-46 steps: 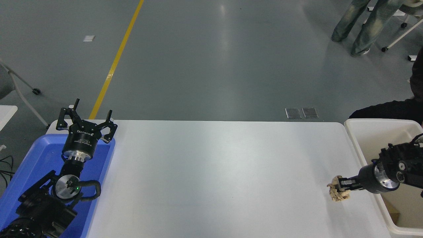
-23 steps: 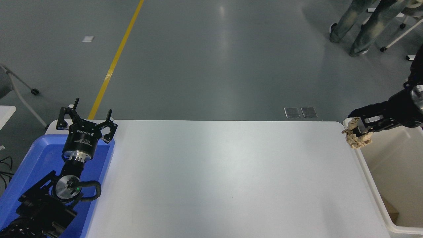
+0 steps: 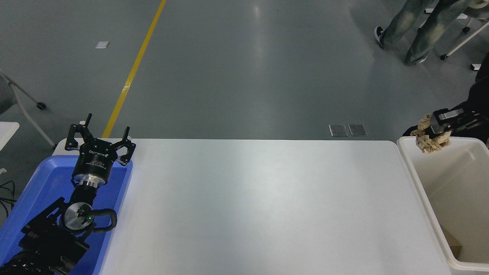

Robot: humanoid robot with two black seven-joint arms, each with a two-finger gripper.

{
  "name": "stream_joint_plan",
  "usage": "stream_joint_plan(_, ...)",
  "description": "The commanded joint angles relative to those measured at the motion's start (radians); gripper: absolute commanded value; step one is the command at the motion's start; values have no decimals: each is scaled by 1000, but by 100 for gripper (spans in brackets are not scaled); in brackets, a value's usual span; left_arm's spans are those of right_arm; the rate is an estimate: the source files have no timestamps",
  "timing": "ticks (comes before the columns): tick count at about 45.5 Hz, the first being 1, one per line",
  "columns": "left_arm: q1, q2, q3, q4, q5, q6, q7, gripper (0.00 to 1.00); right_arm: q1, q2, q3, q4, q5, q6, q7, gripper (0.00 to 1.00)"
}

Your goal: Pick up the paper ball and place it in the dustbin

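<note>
While the right hand (image 3: 431, 131) was clamped on the paper ball (image 3: 431, 139), it was hanging up at the far corner of the dustbin (image 3: 420, 179), w/ the wad seen right over the back rim, not clearly over the deep off-white inside. Ball was off the table (image 3: 248, 206) completely, squeezed between the fingers and drooping a bit below them.

Going outward: the arm came in from the right edge, mostly cut off by the frame. Bin sat just beside the table's right end, and there was a bit of brown stuff at the bottom near the lower corner, couldn't tell what tbh. Left hand (image 3: 100, 139) was parked at the lower left over the blue tray (image 3: 26, 198), fingers spread apart, holding nothing. Somebody's legs (image 3: 416, 26) were way back on the floor at top right, well clear.

What could go wrong imo: letting go there looked risky bc the ball seemed to line up w/ the rim more than the opening. It's light crumpled paper, so it could clip that thick rounded edge and bounce out onto the table or off the back to the floor. Also wrinkly paper might snag on a finger and not drop clean. Prob wants to come further in over the bin first.
</note>
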Motion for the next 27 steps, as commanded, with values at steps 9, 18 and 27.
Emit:
stream_joint_plan(9, 0, 0, 0, 0, -1, 0, -1, 100, -426, -39, -6, -551, -48, -149, 203, 0)
stream_joint_plan(18, 0, 0, 0, 0, -1, 0, -1, 100, -802, -29, 147, -826, -26, -290, 263, 0)
stream_joint_plan(27, 0, 0, 0, 1, -1, 0, -1, 100, -1130, 46, 472, -969, -25, -324, 235, 0)
